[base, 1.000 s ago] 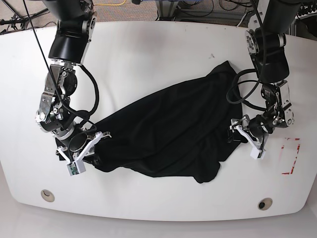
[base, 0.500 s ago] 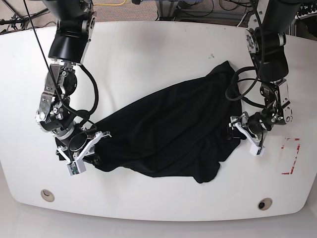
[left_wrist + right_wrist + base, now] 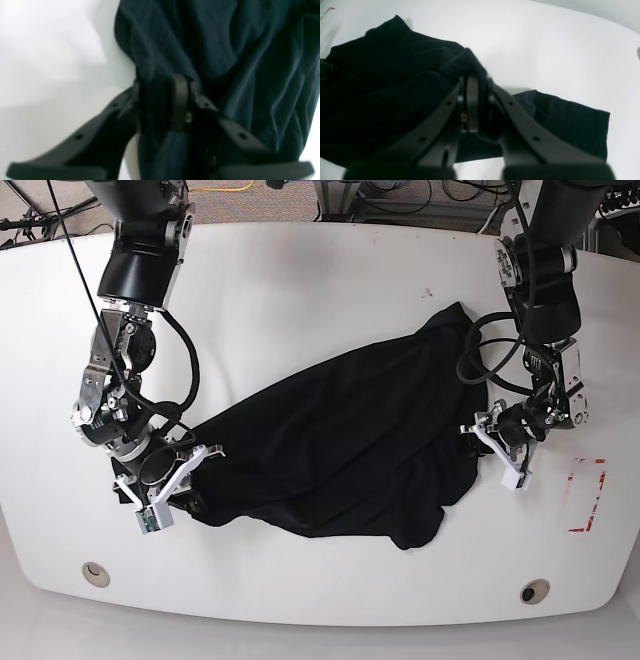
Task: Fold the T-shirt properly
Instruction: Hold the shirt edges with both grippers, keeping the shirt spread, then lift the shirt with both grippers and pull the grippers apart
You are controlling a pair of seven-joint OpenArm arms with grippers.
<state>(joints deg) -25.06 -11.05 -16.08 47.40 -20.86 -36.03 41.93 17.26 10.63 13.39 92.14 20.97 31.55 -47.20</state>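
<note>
The black T-shirt point(image 3: 340, 440) lies rumpled in a diagonal band across the white table point(image 3: 300, 300). My left gripper point(image 3: 478, 438) is at the shirt's right edge. In the left wrist view its jaws point(image 3: 160, 100) are closing on a bunched fold of the T-shirt point(image 3: 250, 50). My right gripper point(image 3: 200, 465) sits at the shirt's lower left end. In the right wrist view it point(image 3: 476, 95) pinches a raised ridge of the T-shirt point(image 3: 382, 87), and a flat part of the cloth lies beyond to the right.
Red tape marks point(image 3: 585, 495) lie on the table right of the left gripper. Two round holes point(image 3: 96, 573) point(image 3: 535, 591) sit near the table's front edge. Cables hang along both arms.
The left gripper's jaws have partly closed around the shirt's right edge and the hand has shifted slightly inward. The right arm and most of the shirt have stayed put.
</note>
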